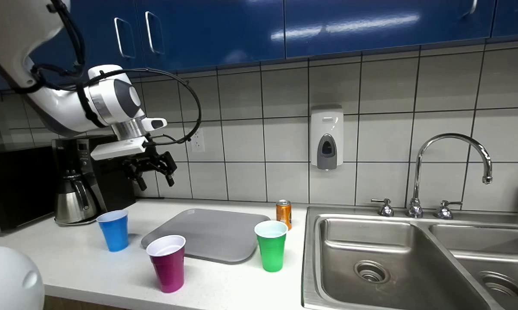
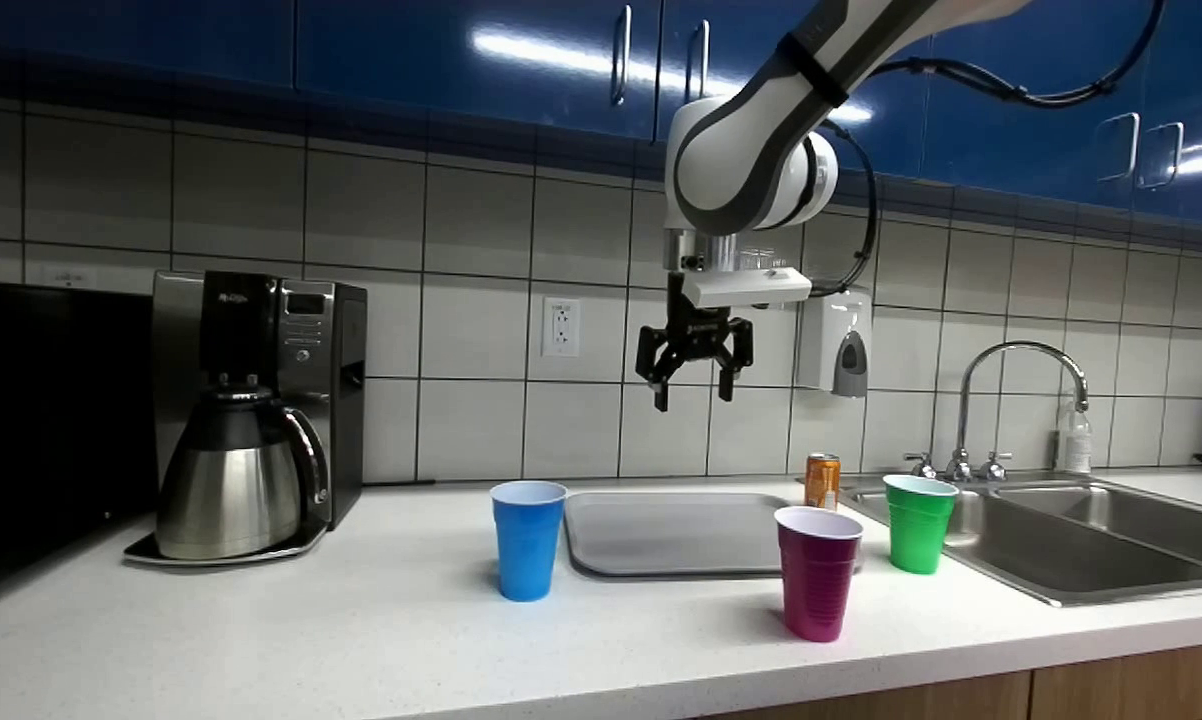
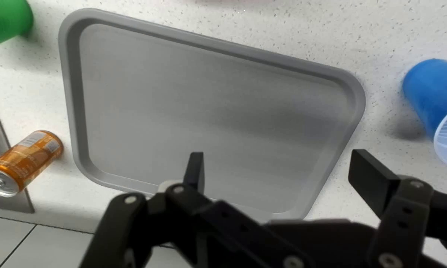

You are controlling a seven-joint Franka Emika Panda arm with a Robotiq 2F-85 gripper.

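Closest to me, a purple cup (image 2: pixel 818 585), then a blue cup (image 2: pixel 528 547) and a green cup (image 2: pixel 919 530), stand upright on the counter (image 2: pixel 361 640). Just beyond, the gray tray (image 2: pixel 676 535) lies flat, and well above it hangs the gripper (image 2: pixel 694 391), its 2 jaws spread wide. An orange can (image 2: pixel 822 483) stands beside the tray, before the tiled wall (image 2: pixel 476 430).

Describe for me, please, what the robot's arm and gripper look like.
The arm is white and rounded, with dark grey trim, a silvery wrist collar, black straps and a looping black cable. The gripper is black and angular, with two jointed fingers.
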